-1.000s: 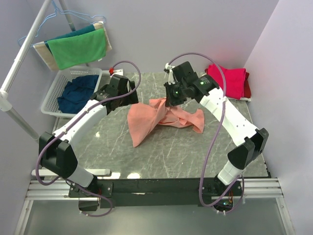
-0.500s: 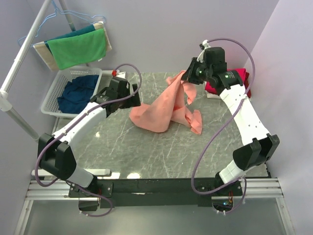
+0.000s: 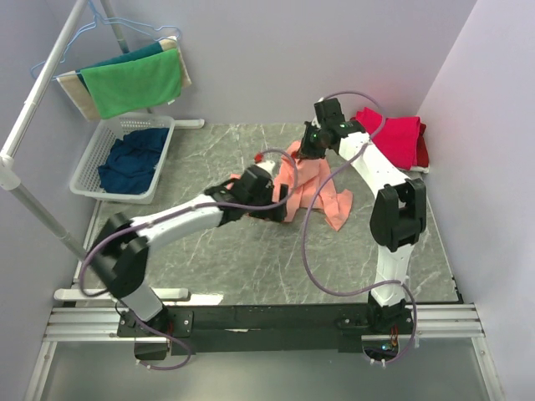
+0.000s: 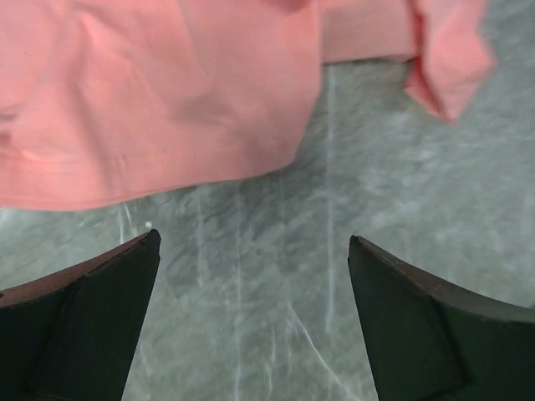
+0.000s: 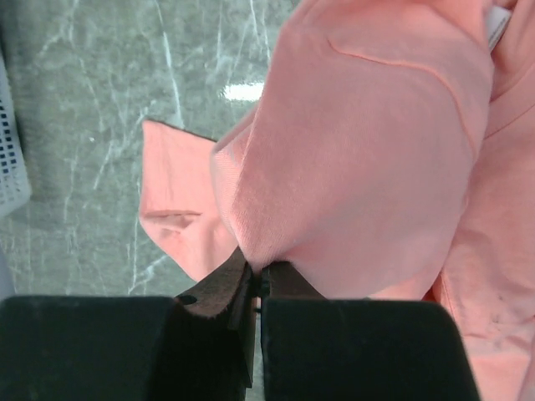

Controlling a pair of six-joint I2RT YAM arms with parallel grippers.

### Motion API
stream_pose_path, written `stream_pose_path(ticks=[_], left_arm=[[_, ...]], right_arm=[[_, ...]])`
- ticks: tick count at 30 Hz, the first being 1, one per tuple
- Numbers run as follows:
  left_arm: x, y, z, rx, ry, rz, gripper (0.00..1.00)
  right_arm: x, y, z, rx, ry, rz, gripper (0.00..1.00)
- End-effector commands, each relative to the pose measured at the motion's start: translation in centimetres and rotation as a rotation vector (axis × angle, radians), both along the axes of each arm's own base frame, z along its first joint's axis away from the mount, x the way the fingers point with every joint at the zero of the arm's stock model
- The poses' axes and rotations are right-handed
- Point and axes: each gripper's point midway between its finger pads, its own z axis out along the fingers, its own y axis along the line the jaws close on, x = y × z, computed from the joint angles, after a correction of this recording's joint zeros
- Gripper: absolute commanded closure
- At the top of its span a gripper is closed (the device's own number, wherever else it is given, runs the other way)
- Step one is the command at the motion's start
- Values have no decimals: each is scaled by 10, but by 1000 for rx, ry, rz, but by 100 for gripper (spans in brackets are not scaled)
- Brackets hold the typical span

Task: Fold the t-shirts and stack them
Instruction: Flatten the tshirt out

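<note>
The table (image 3: 251,267) before me was a grey-green slab veined with white like marble, with a dark rail along its near edge. I could see its veined surface across the near half and the left side. The salmon-orange t-shirt (image 3: 334,205) lay crumpled just beyond the middle, a little to the right. Its lower folds and one straight hem rested flat on the stone, while its upper part stood bunched up off it. In the far right corner sat a folded pile, with a crimson-pink t-shirt (image 3: 391,135) on top and a darker red t-shirt (image 3: 423,149) showing beneath at the right edge.
</note>
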Motion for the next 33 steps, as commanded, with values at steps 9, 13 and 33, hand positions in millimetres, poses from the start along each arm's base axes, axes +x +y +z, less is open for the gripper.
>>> stream_pose_path(ticks=[9, 13, 33], left_arm=[[58, -13, -89, 166, -54, 190, 5], [67, -16, -95, 196, -69, 200, 6], [75, 32, -17, 249, -187, 415, 99]], right_arm=[[9, 1, 26, 62, -65, 11, 100], [8, -2, 18, 53, -44, 6, 100], [5, -21, 3, 25, 1, -54, 100]])
